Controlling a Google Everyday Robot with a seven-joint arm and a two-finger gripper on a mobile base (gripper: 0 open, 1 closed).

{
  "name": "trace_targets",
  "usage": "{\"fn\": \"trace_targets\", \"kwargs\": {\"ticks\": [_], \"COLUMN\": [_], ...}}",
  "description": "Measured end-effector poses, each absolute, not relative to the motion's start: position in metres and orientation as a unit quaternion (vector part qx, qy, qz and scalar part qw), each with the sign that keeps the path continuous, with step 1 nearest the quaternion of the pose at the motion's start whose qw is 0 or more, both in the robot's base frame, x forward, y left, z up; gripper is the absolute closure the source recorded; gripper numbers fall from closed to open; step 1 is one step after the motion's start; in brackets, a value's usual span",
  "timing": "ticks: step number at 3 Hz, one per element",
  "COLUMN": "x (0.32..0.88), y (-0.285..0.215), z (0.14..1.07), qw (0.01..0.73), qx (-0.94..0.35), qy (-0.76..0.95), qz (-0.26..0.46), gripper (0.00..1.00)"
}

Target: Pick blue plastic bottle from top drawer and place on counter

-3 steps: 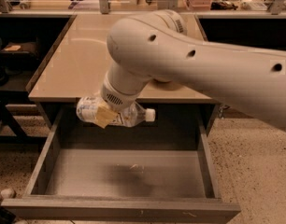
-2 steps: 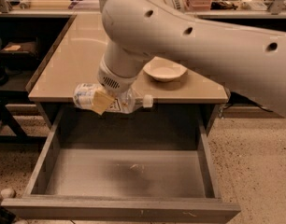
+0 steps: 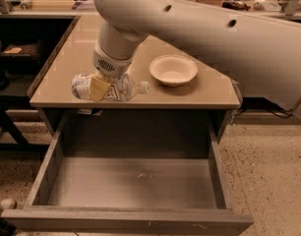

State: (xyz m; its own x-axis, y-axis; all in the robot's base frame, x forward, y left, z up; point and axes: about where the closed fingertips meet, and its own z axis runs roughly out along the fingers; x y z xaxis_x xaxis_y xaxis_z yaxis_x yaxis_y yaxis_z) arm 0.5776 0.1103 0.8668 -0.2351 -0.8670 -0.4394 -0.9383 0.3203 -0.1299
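The blue plastic bottle (image 3: 111, 88) is clear with a pale printed label and a white cap pointing right. It lies sideways in my gripper (image 3: 100, 86), which is shut on it just above the front edge of the beige counter (image 3: 67, 58). One tan finger pad (image 3: 99, 88) shows across the bottle's middle. The top drawer (image 3: 135, 181) stands pulled open below the counter, with a bare grey bottom. My white arm comes down from the upper right.
A white bowl (image 3: 173, 70) sits on the counter just right of the bottle. More tables with clutter stand at the back. A dark shelf unit is on the left. Speckled floor lies to the right of the drawer.
The gripper has carried the bottle up and back, from over the drawer's rear to the counter's front edge. The arm has risen and uncovered the white bowl.
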Motion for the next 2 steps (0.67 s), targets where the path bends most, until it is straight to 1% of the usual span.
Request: {"fn": "trace_targets", "kwargs": {"ticks": [2], "x": [0.637], "y": [0.143], "z": [0.855], "qw": [0.194], "qx": [-0.591], "qy": [0.778], "qz": [0.087], "gripper": [1.00]}}
